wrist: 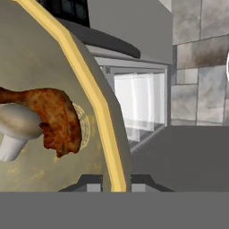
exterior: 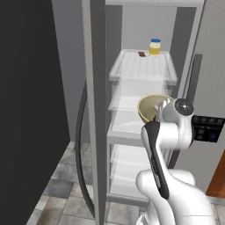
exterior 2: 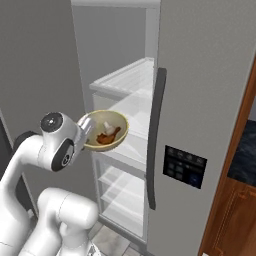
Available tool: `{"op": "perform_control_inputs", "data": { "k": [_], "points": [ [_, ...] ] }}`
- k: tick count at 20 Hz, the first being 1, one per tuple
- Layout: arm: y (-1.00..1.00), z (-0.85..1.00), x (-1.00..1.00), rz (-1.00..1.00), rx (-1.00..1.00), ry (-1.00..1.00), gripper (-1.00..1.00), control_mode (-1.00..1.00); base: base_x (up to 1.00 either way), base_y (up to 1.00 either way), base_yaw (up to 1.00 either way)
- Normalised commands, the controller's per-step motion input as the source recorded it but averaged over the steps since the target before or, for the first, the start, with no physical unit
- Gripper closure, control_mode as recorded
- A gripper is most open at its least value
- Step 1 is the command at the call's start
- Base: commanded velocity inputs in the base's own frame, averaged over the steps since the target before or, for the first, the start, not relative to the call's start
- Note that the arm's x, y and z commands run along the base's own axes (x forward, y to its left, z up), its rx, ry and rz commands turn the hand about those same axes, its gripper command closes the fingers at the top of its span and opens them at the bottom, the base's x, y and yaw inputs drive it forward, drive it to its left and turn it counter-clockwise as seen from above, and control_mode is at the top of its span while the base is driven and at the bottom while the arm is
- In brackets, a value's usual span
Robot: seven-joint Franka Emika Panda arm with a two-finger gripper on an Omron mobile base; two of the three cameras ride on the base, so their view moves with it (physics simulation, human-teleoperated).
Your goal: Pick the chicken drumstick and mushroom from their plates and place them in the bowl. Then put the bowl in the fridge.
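Gripper (wrist: 115,182) is clamped on the rim of the bowl (exterior 2: 105,131), which holds the drumstick (wrist: 53,120) and mushroom (wrist: 15,127). The bowl hangs in air just outside the front edge of the open fridge (exterior 2: 200,100) shelves (exterior: 143,66). The shelves lie straight ahead of the bowl, so the next move is likely forward.

The bowl (exterior 2: 106,131) hangs tilted in front of the open fridge (exterior 2: 200,100), level with a middle shelf (exterior 2: 131,142). The chicken drumstick (exterior 2: 107,136) and pale mushroom (exterior 2: 106,125) lie inside the bowl, touching.
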Motion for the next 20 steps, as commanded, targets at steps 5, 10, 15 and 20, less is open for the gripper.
{"op": "perform_control_inputs", "data": {
  "k": [5, 10, 15, 20],
  "points": [
    [-0.01, 0.57, -0.03, 0.13, -0.23, -0.05, 1.0, -1.0, 0.0, 0.0, 0.0],
    [-0.12, 0.49, 0.16, 0.01, -0.15, -0.02, 1.0, -1.0, 0.0, 0.0, 0.0],
    [-0.06, 0.51, 0.24, -0.01, -0.03, -0.02, 1.0, -1.0, 0.0, 0.0, 0.0],
    [-0.04, 0.4, 0.41, 0.0, 0.05, 0.0, 1.0, -1.0, 0.0, 0.0, 0.0]
  ]
}}
